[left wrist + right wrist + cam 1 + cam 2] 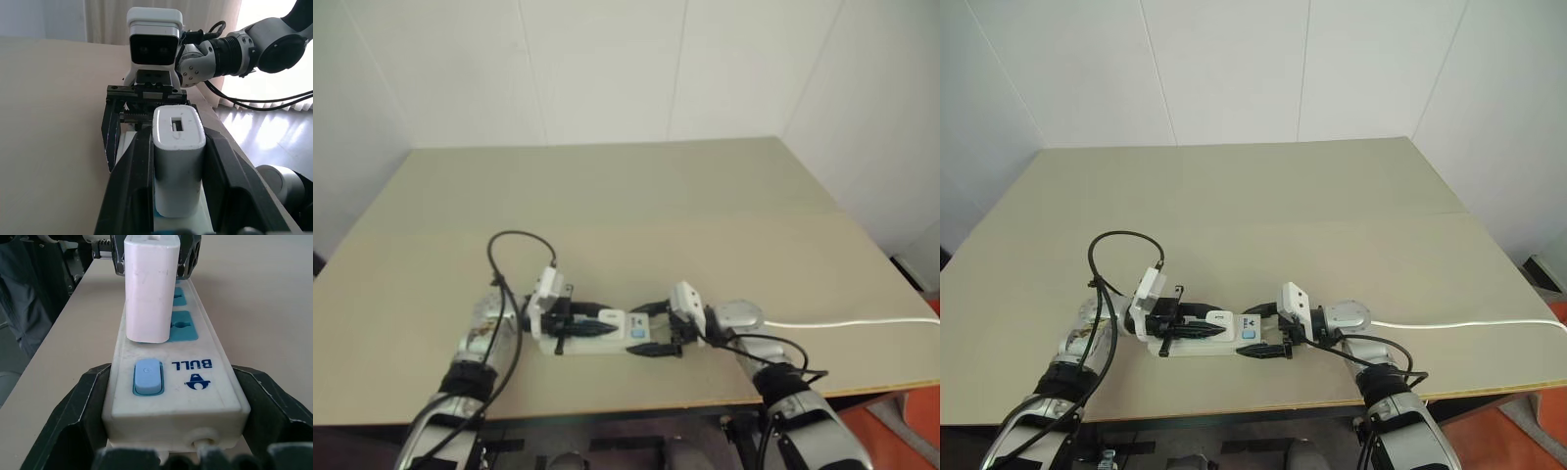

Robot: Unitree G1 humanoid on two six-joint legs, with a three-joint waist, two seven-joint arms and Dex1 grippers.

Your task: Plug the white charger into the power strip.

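Both grippers meet near the front edge of the broad beige tabletop (636,196). Clamped on the end of the long white plastic power strip (168,382), the right gripper (173,431) has a black finger pressed against each long side of the bar, beside the pale blue switch (147,377) and the blue printed logo (198,373). That strip lies flat on the table, running crosswise between the two arms. From its held end a thin white cord (862,322) trails away across the table to the robot's right. Blue socket faces (182,325) run along the strip's top.

Closed on the small white boxy charger (178,159), the left gripper (178,161) pinches the block between its two black fingers (134,181). This charger stands upright on the strip's top face, its base resting on the socket nearest the switch and partly covering that blue face. Whether its pins are fully seated cannot be told. A small rectangular port (176,125) shows in the charger's upper end.
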